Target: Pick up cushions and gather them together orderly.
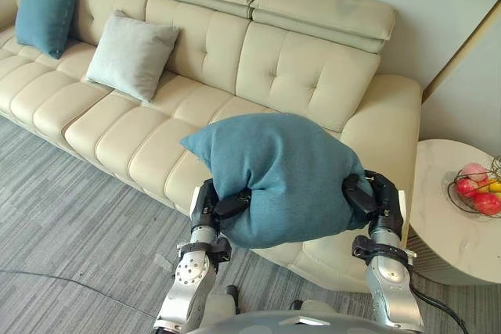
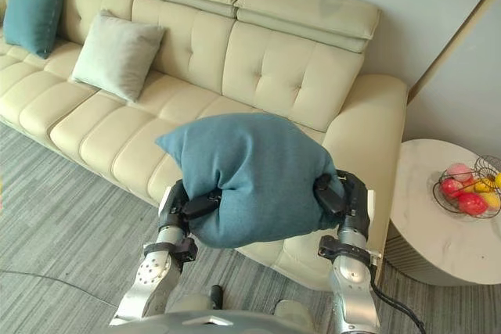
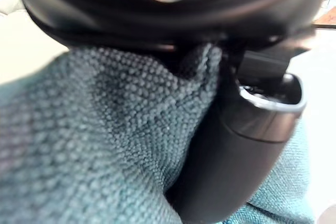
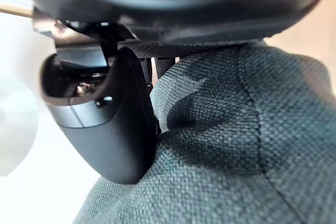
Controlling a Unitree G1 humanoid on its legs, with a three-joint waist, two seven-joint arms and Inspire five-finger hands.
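A large teal cushion (image 1: 282,174) hangs in the air in front of the cream sofa (image 1: 305,68), squeezed between both hands. My left hand (image 1: 211,205) grips its lower left side, thumb pressed into the fabric (image 3: 105,145). My right hand (image 1: 376,193) grips its right side, thumb dug into the cloth (image 4: 236,145). Further along the sofa a pale grey cushion (image 1: 131,54) leans against the backrest. A second teal cushion (image 1: 45,15) stands at the far left end.
A round pale side table (image 1: 446,217) stands right of the sofa arm, carrying a wire bowl of fruit (image 1: 479,187). Grey striped carpet (image 1: 70,224) covers the floor in front. A wall runs behind the sofa.
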